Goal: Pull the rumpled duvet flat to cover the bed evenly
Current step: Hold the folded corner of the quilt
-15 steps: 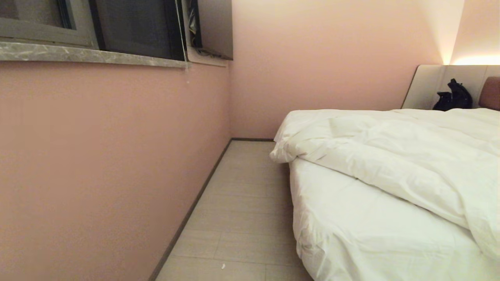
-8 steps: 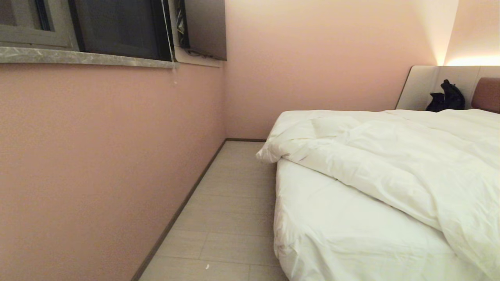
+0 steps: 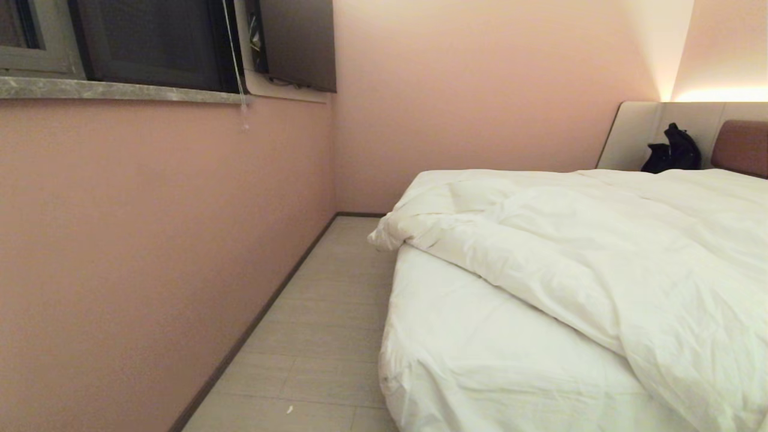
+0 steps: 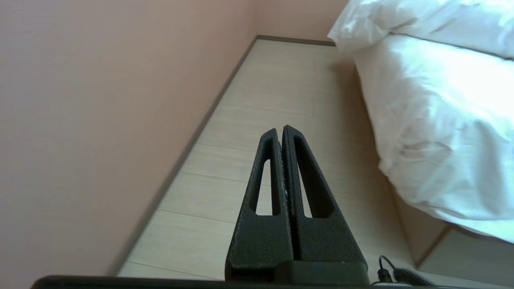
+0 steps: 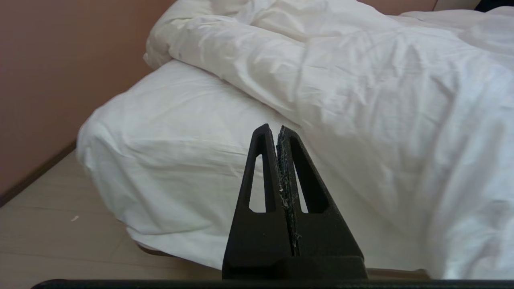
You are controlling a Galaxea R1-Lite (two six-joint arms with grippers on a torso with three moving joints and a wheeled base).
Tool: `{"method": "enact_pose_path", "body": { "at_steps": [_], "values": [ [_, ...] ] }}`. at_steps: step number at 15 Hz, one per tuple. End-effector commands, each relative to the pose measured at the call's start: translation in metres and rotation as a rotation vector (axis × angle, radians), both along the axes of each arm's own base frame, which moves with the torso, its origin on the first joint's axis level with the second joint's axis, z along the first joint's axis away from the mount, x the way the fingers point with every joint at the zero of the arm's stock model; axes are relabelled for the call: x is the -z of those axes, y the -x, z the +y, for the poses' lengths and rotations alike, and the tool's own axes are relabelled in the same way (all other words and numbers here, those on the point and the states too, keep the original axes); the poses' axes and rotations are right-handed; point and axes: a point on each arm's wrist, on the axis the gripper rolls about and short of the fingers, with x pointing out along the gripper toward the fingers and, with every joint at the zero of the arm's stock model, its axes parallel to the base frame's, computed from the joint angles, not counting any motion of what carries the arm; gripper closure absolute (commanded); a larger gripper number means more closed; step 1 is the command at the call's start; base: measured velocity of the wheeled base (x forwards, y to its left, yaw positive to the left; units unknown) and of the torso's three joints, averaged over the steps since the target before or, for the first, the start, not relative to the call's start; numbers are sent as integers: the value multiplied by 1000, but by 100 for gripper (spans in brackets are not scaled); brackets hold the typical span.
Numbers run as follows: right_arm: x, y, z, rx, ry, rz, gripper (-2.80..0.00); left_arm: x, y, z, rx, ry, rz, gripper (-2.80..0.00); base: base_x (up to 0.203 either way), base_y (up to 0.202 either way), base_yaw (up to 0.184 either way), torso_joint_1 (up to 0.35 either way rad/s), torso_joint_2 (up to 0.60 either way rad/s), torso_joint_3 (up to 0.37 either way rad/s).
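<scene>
The white duvet (image 3: 600, 240) lies rumpled and askew across the bed (image 3: 468, 360), its folded edge running diagonally and leaving the near left corner of the sheeted mattress bare. One duvet corner (image 3: 384, 237) hangs over the bed's left side. Neither arm shows in the head view. In the left wrist view my left gripper (image 4: 280, 130) is shut and empty above the floor beside the bed (image 4: 433, 132). In the right wrist view my right gripper (image 5: 272, 128) is shut and empty, facing the bare mattress corner (image 5: 168, 140) and the duvet (image 5: 361, 80), apart from both.
A pink wall (image 3: 150, 252) with a window sill (image 3: 120, 90) runs along the left, leaving a narrow floor aisle (image 3: 324, 324) beside the bed. The headboard (image 3: 642, 135) stands at the far end with a black object (image 3: 671, 150) against it.
The whole head view has shifted: the bed and wall have slid leftwards in the picture, so the camera has moved to the right. The duvet itself has not moved.
</scene>
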Motion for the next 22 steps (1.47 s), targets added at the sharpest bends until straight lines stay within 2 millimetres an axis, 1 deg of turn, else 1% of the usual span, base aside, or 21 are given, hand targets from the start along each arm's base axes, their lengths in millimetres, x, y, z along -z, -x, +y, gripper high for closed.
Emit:
{"method": "enact_pose_path", "body": {
  "at_steps": [1, 22],
  "values": [
    [0, 0, 0, 0, 2, 1, 0, 0, 0, 0, -1, 1, 2, 0, 0, -194, -2, 0, 5, 2],
    [0, 0, 0, 0, 0, -1, 0, 0, 0, 0, -1, 0, 2, 0, 0, -193, 0, 3, 3, 1]
  ]
}}
